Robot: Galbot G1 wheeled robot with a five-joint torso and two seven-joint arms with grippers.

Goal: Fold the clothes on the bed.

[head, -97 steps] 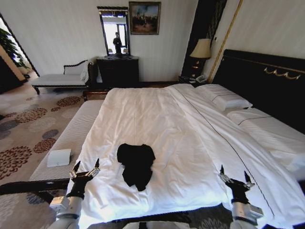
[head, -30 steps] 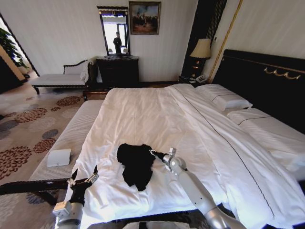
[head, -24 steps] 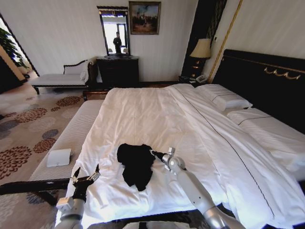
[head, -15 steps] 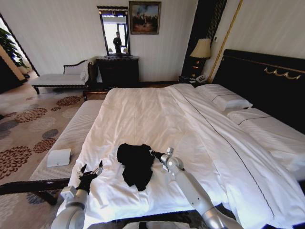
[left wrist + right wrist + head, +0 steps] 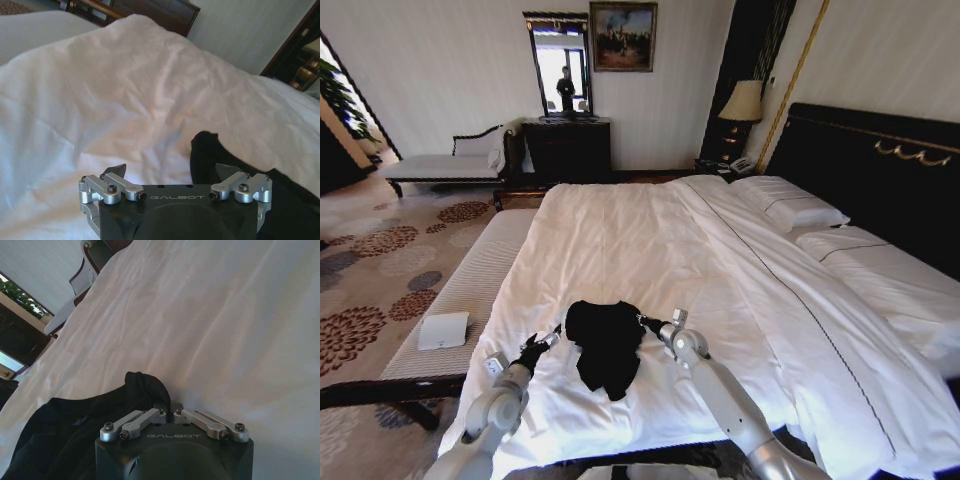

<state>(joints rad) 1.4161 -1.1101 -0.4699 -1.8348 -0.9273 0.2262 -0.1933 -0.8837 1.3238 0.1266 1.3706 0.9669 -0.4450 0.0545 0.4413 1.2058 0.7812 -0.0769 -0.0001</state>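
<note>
The clothes, one crumpled black T-shirt [image 5: 607, 345], lie on the white duvet of the bed [image 5: 650, 240] near its foot. My right gripper [image 5: 644, 321] sits at the shirt's right edge. In the right wrist view the right gripper [image 5: 168, 407] has its fingers drawn together, pinching a raised ridge of the T-shirt [image 5: 75, 425]. My left gripper [image 5: 546, 342] hovers just beside the shirt's left edge. In the left wrist view the left gripper [image 5: 172, 172] is spread wide, with the T-shirt [image 5: 235, 165] in front of one finger and white sheet ahead of the other.
A small white box [image 5: 443, 330] rests on the pale striped bench [image 5: 480, 275] along the bed's left side. Pillows [image 5: 790, 208] and the dark headboard [image 5: 880, 170] are at the right. A dresser [image 5: 568, 148] and a lamp [image 5: 742, 103] stand against the far wall.
My left arm has reached forward and to the right, from the bed's near corner up to the shirt's left edge. The right gripper has moved to the shirt's right edge.
</note>
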